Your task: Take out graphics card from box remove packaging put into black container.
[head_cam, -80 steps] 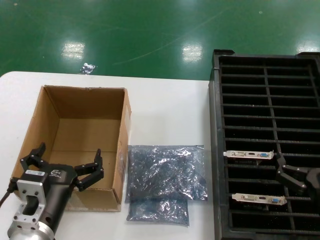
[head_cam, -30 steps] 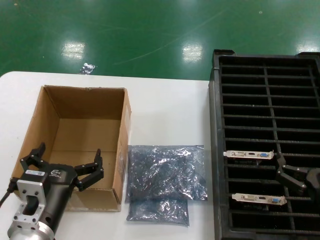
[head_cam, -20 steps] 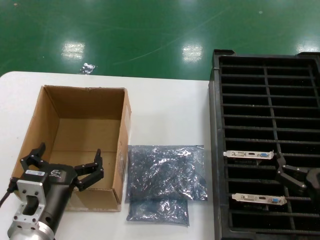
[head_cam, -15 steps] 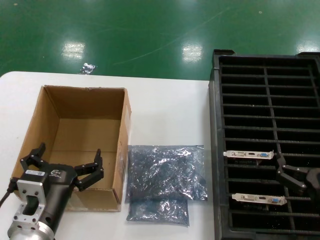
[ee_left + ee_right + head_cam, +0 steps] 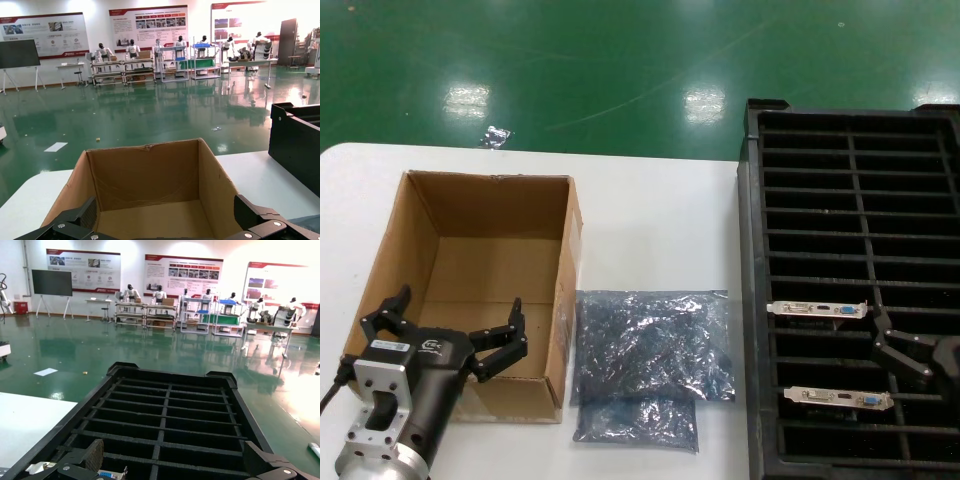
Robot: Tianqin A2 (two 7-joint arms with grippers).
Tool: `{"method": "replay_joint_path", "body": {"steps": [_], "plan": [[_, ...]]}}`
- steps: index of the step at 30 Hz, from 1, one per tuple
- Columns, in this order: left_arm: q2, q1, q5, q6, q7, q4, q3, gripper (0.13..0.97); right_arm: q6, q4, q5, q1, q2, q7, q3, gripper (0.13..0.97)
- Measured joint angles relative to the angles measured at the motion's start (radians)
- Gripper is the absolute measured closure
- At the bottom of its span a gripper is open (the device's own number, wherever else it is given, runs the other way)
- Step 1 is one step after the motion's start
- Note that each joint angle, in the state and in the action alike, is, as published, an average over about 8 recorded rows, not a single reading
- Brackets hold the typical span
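Note:
The brown cardboard box (image 5: 470,290) stands open on the left of the white table, its inside bare. My left gripper (image 5: 455,312) is open and empty over the box's near edge; the left wrist view (image 5: 167,220) looks into the box (image 5: 150,185). Two empty crinkly grey-blue bags lie right of the box, a large one (image 5: 652,343) and a smaller one (image 5: 636,420). The black slotted crate (image 5: 850,200) holds two graphics cards on edge, silver brackets up (image 5: 817,309) (image 5: 838,399). My right gripper (image 5: 932,355), open and empty, hovers over the crate between them, partly cut off by the picture's edge.
In the right wrist view the right gripper (image 5: 175,455) is over the crate's ribs (image 5: 170,410), with a card bracket with a blue port (image 5: 107,474) by one finger. The crate's corner shows in the left wrist view (image 5: 295,140). Green floor lies beyond the table.

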State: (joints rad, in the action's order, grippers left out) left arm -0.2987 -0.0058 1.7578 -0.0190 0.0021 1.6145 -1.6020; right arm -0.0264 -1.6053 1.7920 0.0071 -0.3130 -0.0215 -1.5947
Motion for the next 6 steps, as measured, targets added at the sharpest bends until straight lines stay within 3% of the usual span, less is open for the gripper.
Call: {"method": "replay_joint_path", "body": {"steps": [6], "plan": [[0.000, 0.000, 0.000, 0.000, 0.000, 0.000, 0.000, 0.132, 0.000, 0.000, 0.000, 0.000, 0.000, 0.000, 0.000, 0.129]]}}
